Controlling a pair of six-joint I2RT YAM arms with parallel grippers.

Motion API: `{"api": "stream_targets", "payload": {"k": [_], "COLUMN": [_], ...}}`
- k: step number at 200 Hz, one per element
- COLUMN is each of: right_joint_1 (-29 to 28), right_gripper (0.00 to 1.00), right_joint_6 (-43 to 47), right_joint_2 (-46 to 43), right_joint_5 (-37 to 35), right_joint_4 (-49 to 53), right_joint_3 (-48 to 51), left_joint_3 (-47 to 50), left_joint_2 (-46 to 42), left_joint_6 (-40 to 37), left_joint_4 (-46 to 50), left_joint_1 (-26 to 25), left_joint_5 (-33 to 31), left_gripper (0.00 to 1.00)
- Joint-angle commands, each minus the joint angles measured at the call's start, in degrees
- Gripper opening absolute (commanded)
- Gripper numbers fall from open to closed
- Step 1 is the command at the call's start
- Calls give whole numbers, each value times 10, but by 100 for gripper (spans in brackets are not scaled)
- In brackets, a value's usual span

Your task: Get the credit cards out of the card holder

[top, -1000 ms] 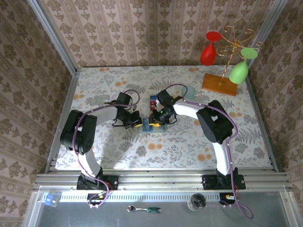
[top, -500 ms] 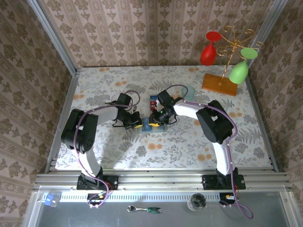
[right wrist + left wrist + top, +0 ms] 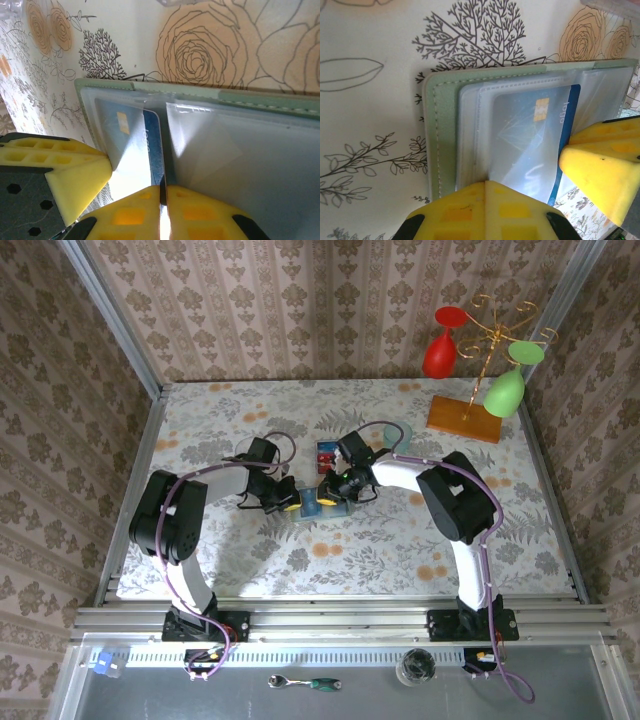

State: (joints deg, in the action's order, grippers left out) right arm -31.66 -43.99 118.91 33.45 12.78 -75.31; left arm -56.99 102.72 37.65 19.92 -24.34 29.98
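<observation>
Sage-green and folded open, the holder [image 3: 310, 507] lies flat about mid-tabletop, between the two grippers, clear sleeves up. A blue card [image 3: 555, 112] sits in a sleeve on the half nearer the left arm, with one edge toward the centre crease.

The left gripper [image 3: 285, 500] has its fingers fully together and holds nothing I can make out. Its tips bear on that half of the holder, apparently pinning it. The right gripper [image 3: 163, 189] has its yellow fingers drawn almost together at the crease. The blue card's edge runs into the thin slit between them, so it looks pinched there. Whether sleeve film is caught with it I cannot tell.

The step in hand looks like drawing this card out of its sleeve. Next, the right gripper would need to pull low and level, straight across the crease and over the holder's other half, while the left keeps pressing. If film is caught too, the whole holder may drag instead.

A small stack of cards lies just beyond the holder, toward the far edge, so any lift or set-down should stay clear of it. A teal cup [image 3: 398, 435] stands farther toward the far right, and the glass rack [image 3: 465, 418] is well apart in the far right corner. Bare tabletop runs toward the right and near edges, the easier way out.
</observation>
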Motion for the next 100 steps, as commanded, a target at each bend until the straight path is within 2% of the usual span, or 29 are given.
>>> {"api": "stream_targets", "payload": {"k": [1, 100], "right_joint_1": [4, 27], "right_gripper": [9, 7], "right_joint_6": [-10, 52], "right_joint_2": [-28, -70], "right_joint_5": [13, -45], "right_joint_4": [-18, 70], "right_joint_3": [12, 23], "left_joint_3": [13, 12], "left_joint_2": [15, 8], "left_joint_6": [-13, -15], "left_joint_4": [22, 29], "left_joint_1": [1, 4], "left_joint_5": [-12, -12], "left_gripper": [0, 0]}}
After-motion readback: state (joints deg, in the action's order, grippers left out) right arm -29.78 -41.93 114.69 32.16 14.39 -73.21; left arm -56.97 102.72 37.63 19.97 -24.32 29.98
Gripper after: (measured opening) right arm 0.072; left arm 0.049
